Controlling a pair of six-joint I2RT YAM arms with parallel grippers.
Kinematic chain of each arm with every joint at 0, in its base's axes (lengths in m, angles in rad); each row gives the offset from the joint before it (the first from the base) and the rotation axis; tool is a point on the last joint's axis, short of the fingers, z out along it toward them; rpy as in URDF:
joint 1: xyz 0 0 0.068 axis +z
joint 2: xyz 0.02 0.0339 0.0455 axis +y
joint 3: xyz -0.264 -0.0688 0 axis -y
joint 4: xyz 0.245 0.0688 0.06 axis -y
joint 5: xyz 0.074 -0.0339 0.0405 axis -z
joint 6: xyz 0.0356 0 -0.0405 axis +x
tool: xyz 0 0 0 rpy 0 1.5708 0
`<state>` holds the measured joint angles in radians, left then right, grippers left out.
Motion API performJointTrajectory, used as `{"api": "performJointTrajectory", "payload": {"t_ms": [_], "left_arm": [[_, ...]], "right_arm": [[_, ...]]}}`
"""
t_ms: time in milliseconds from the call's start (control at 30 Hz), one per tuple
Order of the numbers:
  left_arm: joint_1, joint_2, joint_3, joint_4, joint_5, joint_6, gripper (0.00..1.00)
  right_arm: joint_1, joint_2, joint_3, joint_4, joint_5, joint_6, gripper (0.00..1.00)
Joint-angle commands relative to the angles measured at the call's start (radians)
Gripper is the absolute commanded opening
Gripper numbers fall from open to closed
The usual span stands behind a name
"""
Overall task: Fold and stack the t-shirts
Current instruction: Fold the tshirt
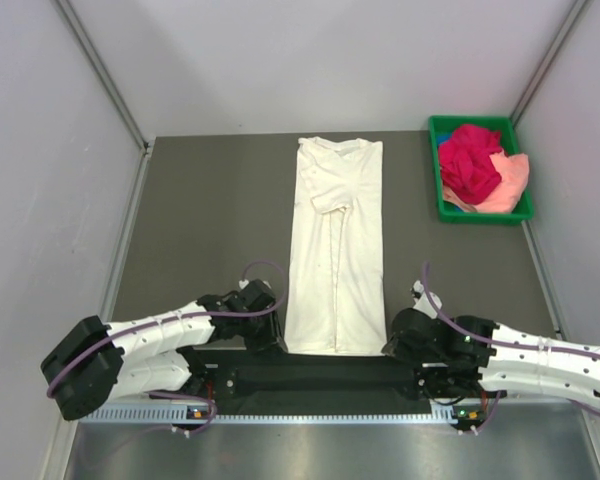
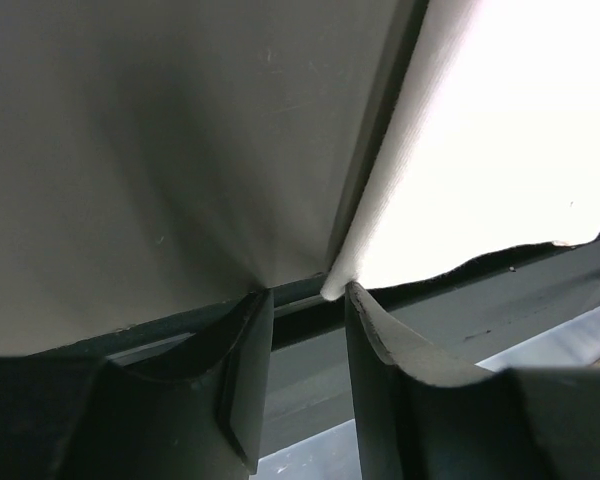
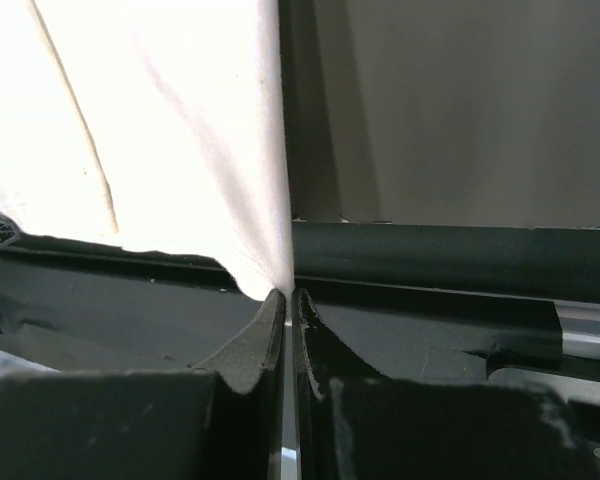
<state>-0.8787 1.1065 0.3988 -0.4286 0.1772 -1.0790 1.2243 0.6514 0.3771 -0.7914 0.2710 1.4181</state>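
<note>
Grey matting is covering the table (image 1: 200,220) between pale walls, and we are seeing the cream-white t-shirt (image 1: 335,250) lying in a long narrow fold down the middle of the overhead frame, collar toward the top and hem at the bottom by the arm bases. We are watching the right gripper (image 3: 288,300) pinching the hem corner at the lower right, its fingers pressed together on the cloth. The left gripper (image 2: 308,300) is sitting at the lower left corner with its fingers standing apart. There the cloth's corner is meeting the tip of one finger without being clamped. In the upper right, the green tray (image 1: 477,217) is holding the magenta-red t-shirt (image 1: 472,165) and the peach-pink t-shirt (image 1: 510,185), both crumpled.
</note>
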Motion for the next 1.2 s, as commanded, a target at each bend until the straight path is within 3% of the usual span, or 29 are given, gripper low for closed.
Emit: {"api": "performJointTrajectory", "payload": {"t_ms": [0,333,500,567,600,700,1033,1167], "left_arm": [[-0.002,0.006,0.040,0.073,-0.048,-0.009,0.39],[-0.009,0.004,0.043,0.105,-0.061,-0.027,0.37],[-0.012,-0.008,0.041,0.132,-0.068,-0.032,0.31],[-0.016,-0.022,0.044,0.148,-0.071,-0.035,0.24],[-0.016,-0.037,0.046,0.146,-0.076,-0.038,0.14],[-0.017,-0.060,0.054,0.140,-0.077,-0.048,0.00],[-0.017,0.010,0.162,0.047,-0.096,-0.026,0.00],[-0.002,0.081,0.270,-0.005,-0.140,0.011,0.00]], "right_arm": [[0.015,-0.015,-0.012,0.006,-0.003,0.015,0.00],[0.020,-0.022,-0.024,0.018,-0.007,0.021,0.00],[0.021,-0.022,-0.029,0.021,-0.007,0.028,0.00],[0.023,-0.022,-0.032,0.011,-0.007,0.047,0.00],[0.023,-0.019,-0.032,-0.002,-0.006,0.057,0.00],[0.023,-0.019,-0.026,-0.022,-0.004,0.061,0.00],[0.012,0.082,0.103,-0.092,0.088,-0.013,0.00],[-0.038,0.178,0.190,-0.109,0.126,-0.144,0.00]]}}
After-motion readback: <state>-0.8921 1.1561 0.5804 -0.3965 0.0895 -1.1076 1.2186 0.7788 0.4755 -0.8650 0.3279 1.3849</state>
